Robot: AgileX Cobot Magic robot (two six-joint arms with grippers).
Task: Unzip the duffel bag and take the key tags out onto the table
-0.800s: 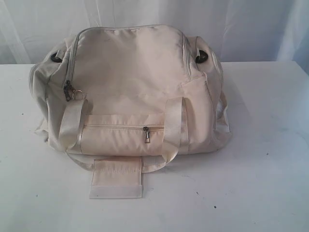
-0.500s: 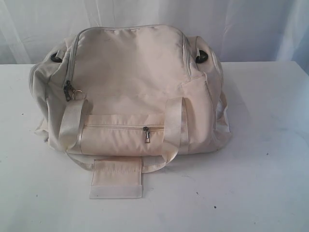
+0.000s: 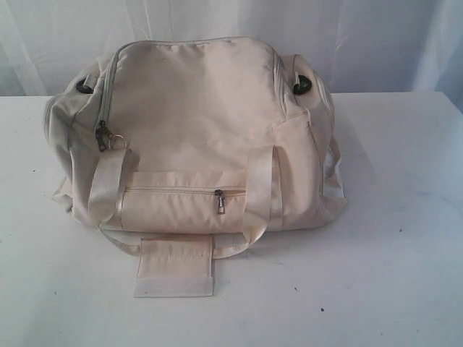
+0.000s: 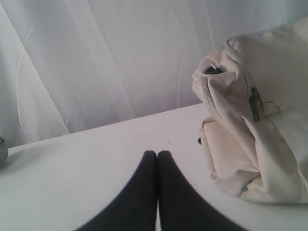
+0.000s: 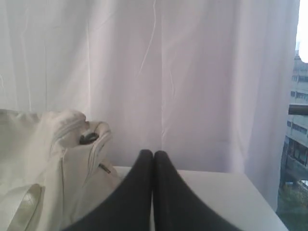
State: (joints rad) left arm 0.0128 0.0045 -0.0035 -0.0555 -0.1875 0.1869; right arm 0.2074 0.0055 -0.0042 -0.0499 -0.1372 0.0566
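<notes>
Duffel bag (image 3: 202, 130), cream fabric, standing on white desk (image 3: 391, 282), lying between the two end effectors and ahead of each, touching neither.

- Main zipper: closed, pulls (image 3: 103, 136) bunched at the end nearer the left end effector; interior fully hidden.
- Front pocket: zipped, pull (image 3: 220, 202) hanging down.
- Webbing handles (image 3: 107, 189): draped down the front, padded wrap (image 3: 174, 266) flat on the desk.
- Left end effector (image 4: 157, 155): clenched, black fingers pressed together, nothing between them, above bare desk; out of frame in the exterior view.
- Right end effector (image 5: 153, 154): clenched likewise, empty; bag's end panel just beside it, cut off by the frame edge.
- Curtain (image 3: 362, 43): white, behind the desk.
- Rounded grey item (image 4: 2, 153): cut off at the frame edge, not identifiable.
</notes>
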